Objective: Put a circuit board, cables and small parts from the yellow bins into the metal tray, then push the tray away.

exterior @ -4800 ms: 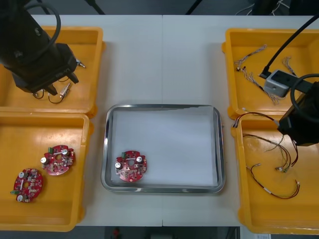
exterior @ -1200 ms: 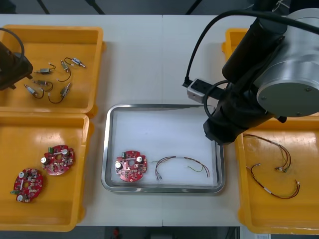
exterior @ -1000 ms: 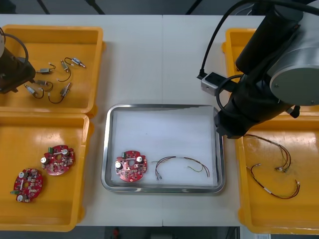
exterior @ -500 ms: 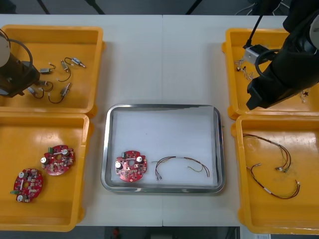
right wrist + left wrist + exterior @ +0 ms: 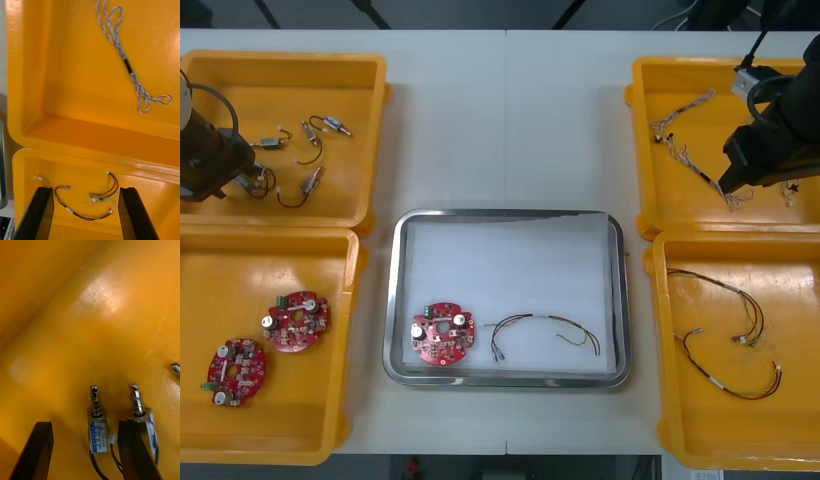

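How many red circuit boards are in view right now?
3 circuit boards: one in the metal tray, left side; two in the near left yellow bin. More may be hidden.

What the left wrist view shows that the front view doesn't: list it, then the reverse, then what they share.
Left wrist view: the left tool open over the bin floor, one labelled small metal part between its fingers, a second beside one finger. Front view: the metal tray holding a circuit board and a cable, and the right arm over the far right bin. Shared: the far left bin and small metal parts in it.
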Available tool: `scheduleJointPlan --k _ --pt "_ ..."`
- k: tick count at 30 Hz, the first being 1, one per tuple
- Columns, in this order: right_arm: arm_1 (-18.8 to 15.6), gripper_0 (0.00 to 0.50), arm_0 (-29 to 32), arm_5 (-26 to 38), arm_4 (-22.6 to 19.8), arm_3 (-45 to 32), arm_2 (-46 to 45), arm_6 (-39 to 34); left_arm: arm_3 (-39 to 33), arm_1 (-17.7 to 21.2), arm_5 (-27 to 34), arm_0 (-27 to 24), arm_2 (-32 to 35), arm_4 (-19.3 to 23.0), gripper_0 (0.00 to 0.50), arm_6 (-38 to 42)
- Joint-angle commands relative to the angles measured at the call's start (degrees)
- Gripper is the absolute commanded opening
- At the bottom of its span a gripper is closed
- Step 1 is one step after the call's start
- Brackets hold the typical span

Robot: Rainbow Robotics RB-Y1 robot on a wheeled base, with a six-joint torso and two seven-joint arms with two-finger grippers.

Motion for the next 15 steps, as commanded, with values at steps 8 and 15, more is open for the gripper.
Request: scheduleJointPlan --k 8,15 --pt "-3.0 0.500 -4.9 -3.4 2.1 13.8 -1.6 12.6 0.7 -0.2 -0.3 -2.3 -0.1 0.3 0.500 -5.8" --pt "-2.9 0.500 -7.2 -7.5 2.4 21.7 -1.6 18.2 0.9 -0.2 -0.7 -1.6 -0.1 0.4 0.500 -5.9"
